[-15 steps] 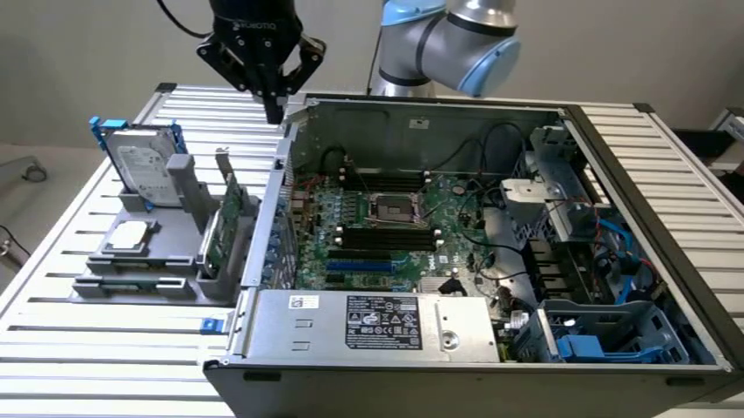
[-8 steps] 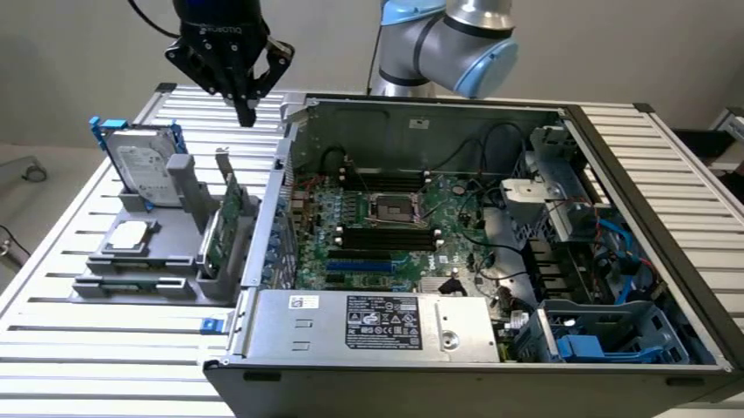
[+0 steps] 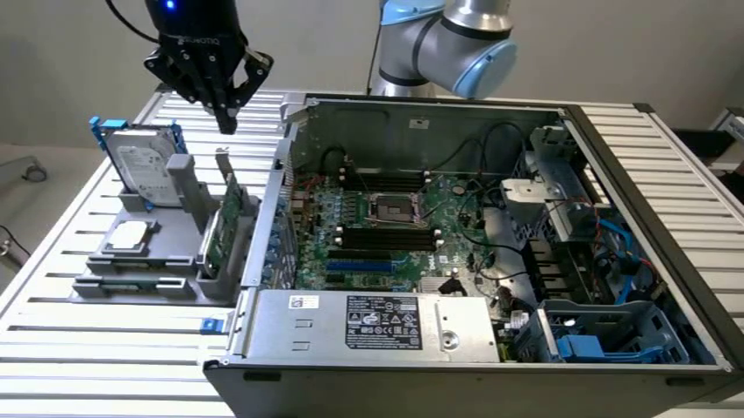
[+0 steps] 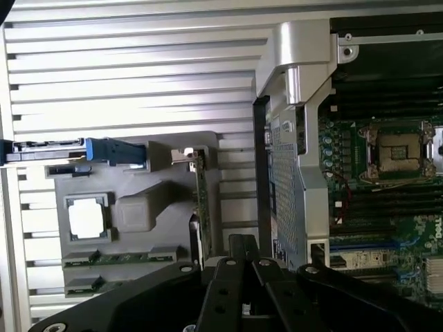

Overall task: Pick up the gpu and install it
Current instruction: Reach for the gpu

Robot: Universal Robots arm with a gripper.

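Note:
The gpu [image 3: 221, 222] stands on edge in a grey holder [image 3: 174, 287] on the slatted table, at the exterior view's left of the open computer case [image 3: 465, 348]. Its green board and silver end bracket show. In the wrist view the gpu [image 4: 200, 200] is seen edge-on in the same holder [image 4: 145, 207]. My gripper [image 3: 228, 120] hangs above the far end of the gpu, well clear of it, fingers shut with nothing between them. The wrist view shows the gripper [image 4: 242, 243] with its black fingers pressed together.
The holder also carries a silver hard drive in a blue frame [image 3: 145, 161], a processor chip [image 3: 131, 235] and thin memory sticks [image 3: 128, 283]. Inside the case lie the motherboard [image 3: 384, 226] with its blue slots and the power supply [image 3: 372, 322]. The case wall [image 4: 284, 173] stands close beside the gpu.

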